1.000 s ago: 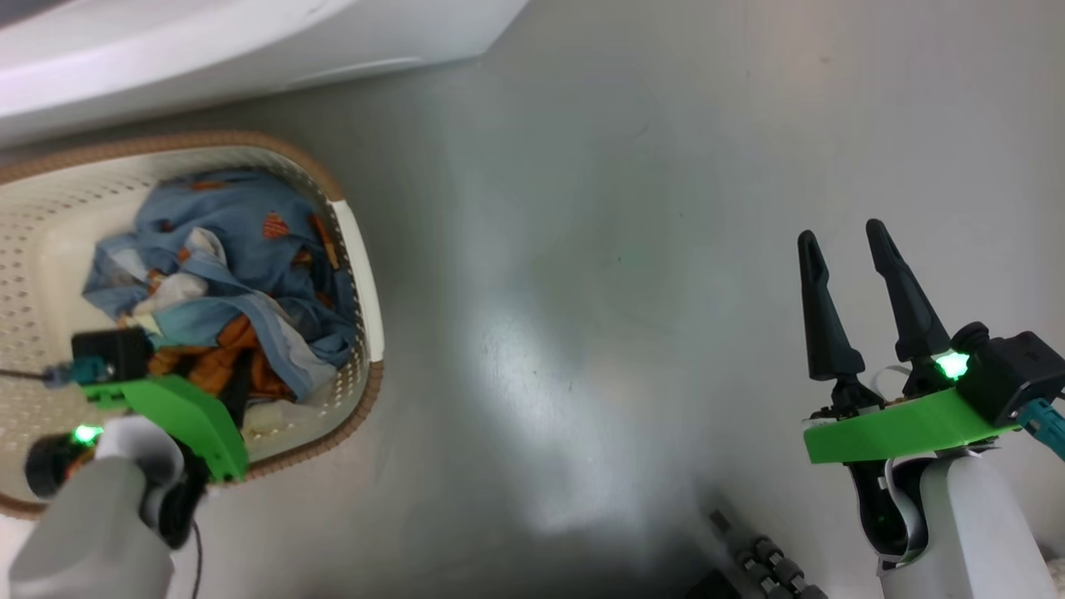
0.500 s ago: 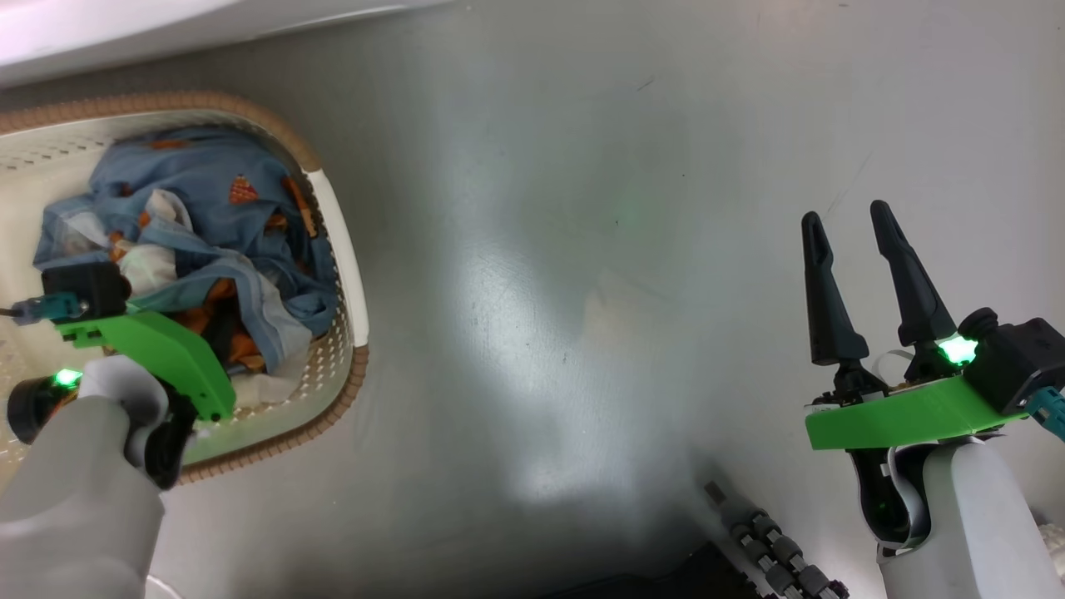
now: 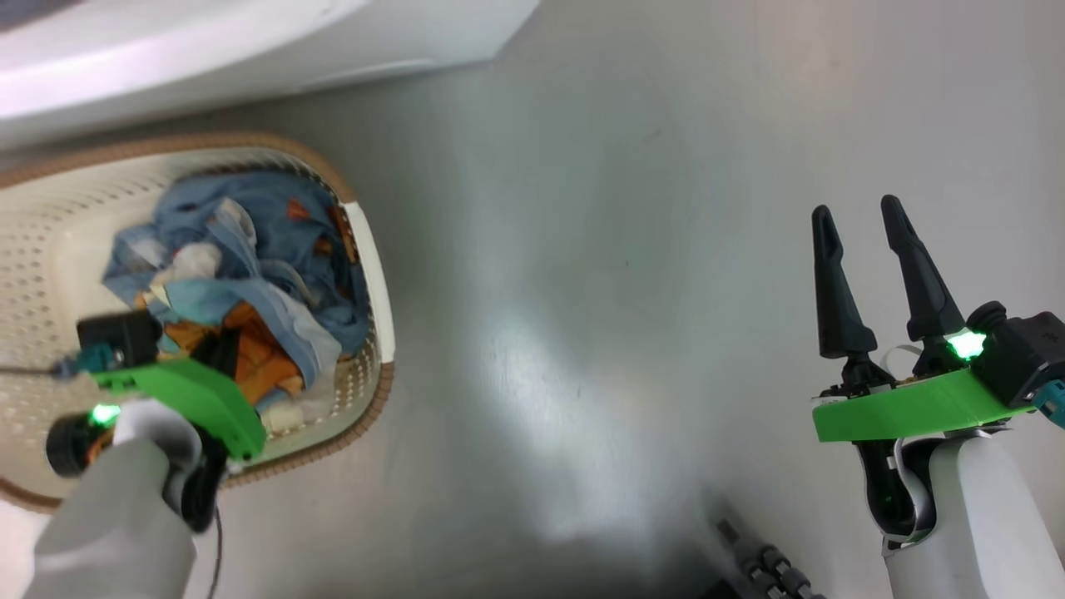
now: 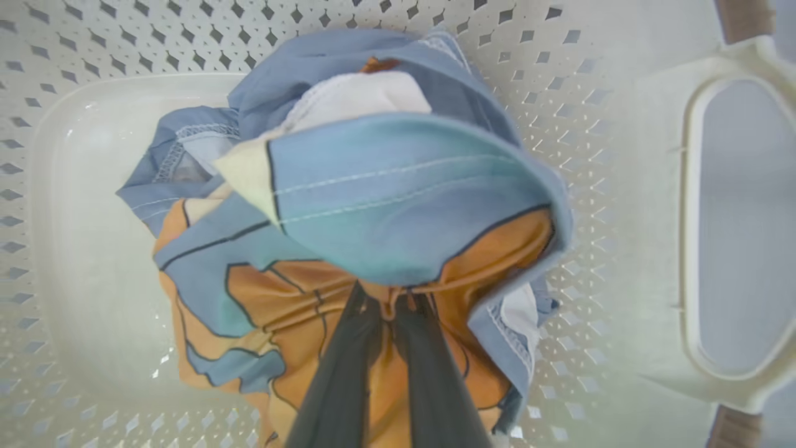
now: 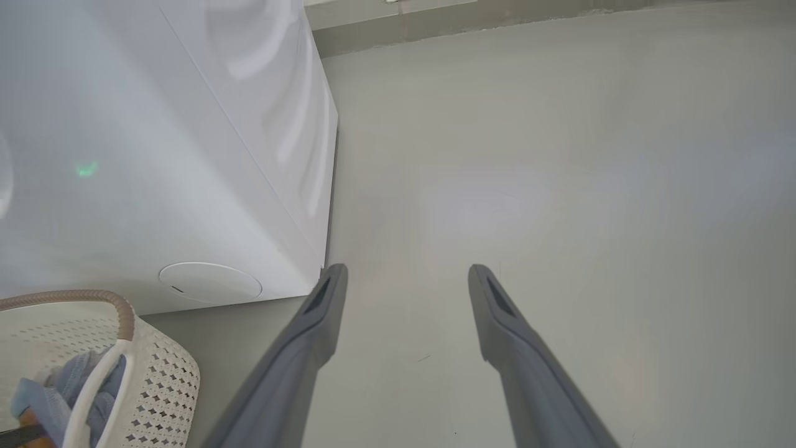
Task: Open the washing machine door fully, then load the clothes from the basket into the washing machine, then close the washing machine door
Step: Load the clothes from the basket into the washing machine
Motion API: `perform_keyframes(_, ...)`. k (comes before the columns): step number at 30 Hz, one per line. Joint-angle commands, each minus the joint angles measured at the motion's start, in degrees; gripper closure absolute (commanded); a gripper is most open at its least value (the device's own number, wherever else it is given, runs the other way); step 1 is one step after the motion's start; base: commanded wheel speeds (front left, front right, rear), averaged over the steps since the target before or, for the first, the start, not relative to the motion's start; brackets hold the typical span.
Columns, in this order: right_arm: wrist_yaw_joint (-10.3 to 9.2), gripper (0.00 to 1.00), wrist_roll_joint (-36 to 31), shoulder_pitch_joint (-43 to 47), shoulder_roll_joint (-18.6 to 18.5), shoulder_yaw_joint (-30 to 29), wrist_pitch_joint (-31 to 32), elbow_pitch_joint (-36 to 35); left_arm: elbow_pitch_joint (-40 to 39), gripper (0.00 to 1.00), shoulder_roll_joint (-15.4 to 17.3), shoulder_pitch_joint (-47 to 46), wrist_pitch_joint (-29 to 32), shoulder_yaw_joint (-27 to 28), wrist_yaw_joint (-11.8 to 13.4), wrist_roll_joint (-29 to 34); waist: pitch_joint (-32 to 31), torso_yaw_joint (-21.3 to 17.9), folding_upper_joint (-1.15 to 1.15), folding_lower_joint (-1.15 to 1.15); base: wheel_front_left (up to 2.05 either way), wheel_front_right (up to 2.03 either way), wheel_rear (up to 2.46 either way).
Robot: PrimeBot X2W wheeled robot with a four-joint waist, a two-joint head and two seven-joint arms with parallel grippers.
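The left gripper [image 4: 390, 305] reaches down into the small cream-white perforated plastic basket with the brown woven-look rim [image 3: 250, 143]. Its two long dark fingers are drawn together on an orange fold of the clothes, a soft bundle of light blue fabric with orange patches [image 3: 258, 249]. Pinching a fold near the bundle's middle, not a loose edge, looks meant to bring the whole heap up in one lift. The bundle lies inside the basket, heaped toward the side with the white handle [image 4: 740, 218], while bare basket bottom shows on the opposite side. The big white washing machine [image 5: 155, 155] stands just beyond the basket, near its rim but apart from it, so the carry should be short. A round white cap [image 5: 210, 282] low on the machine's panel sits just above the basket's rim in the right wrist view. The right gripper [image 3: 856, 208] hangs well apart from the basket over the glossy grey floor [image 3: 582, 291], jaws spread wide and holding nothing, probably kept aside so the loaded arm can swing freely. What stands in the way is mainly the basket itself: its tall perforated walls and rim could catch trailing fabric as the bundle rises. A dark ridged part [image 3: 774, 570] lies well away from the basket at the head view's bottom edge, too cut off to identify.
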Motion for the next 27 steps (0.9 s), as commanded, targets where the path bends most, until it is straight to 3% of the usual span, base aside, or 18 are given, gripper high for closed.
perform_keyframes(1,0.09,0.0,0.06,1.65,-0.14,0.91,-0.43,-0.76,0.06,1.0,1.87,2.9,-1.8,0.88,-0.17,-0.66,-3.68,1.27,0.0,0.0,0.0,0.0,0.0)
perform_keyframes(11,0.09,0.0,-0.98,3.31,-0.14,0.4,-0.43,-0.01,-0.89,1.0,1.05,6.98,-7.45,0.53,0.34,1.46,-12.14,4.27,0.0,0.0,0.0,0.0,0.0)
perform_keyframes(27,0.09,0.0,-1.53,6.55,-0.14,1.01,-0.43,2.8,-21.64,1.0,-0.28,19.68,-7.57,13.14,5.13,12.93,-24.88,8.45,0.0,0.0,0.0,0.0,0.0)
